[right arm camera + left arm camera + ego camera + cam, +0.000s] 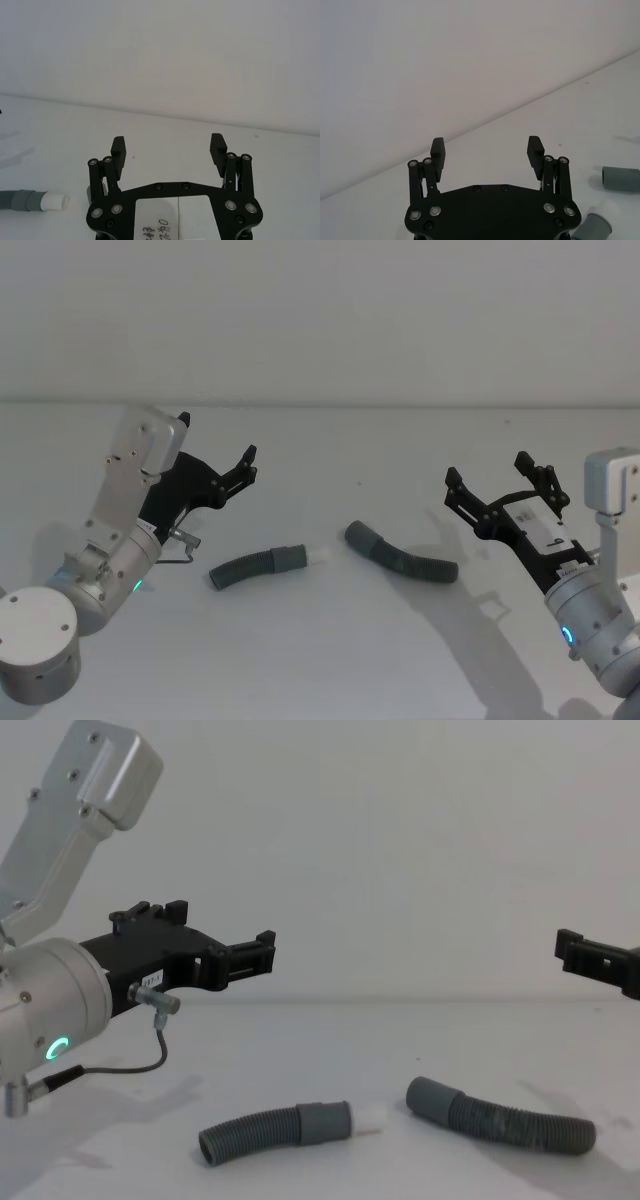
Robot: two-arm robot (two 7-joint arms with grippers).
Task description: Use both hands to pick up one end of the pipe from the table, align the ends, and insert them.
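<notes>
On the white table [320, 670], seen from the head, two hoses lie end to end near the middle. The left hose [250, 567] turns its grey cuff and white plug [320, 556] to the right. The right hose [410, 561] turns its socket cuff [359, 536] to the left, a little farther back. Plug and socket are close but not touching. The left gripper [217, 437] hangs left of and beyond the left hose, fingers spread wide, holding nothing. The right gripper [488, 468] hangs right of the right hose, fingers also wide apart and empty.

From the left wrist, the left gripper [486, 147] has its two fingers well apart, with bare table and the pale wall [445, 60] between them. The socket cuff [620, 178] and, nearer the camera, the left hose's cuff [595, 227] sit at the picture's edge.

From the right wrist, the right gripper [168, 147] is spread just as wide over bare table. The plug [54, 201] and its cuff lie off to one side, clear of the fingers.

From the chest, the left gripper [222, 928] is well above the table, and the left hose [265, 1130] lies flat below and to its right. The plug [370, 1118] faces the socket cuff [430, 1098] across a small gap. The right gripper [590, 958] reaches in at the right edge, high above the right hose [510, 1120].
</notes>
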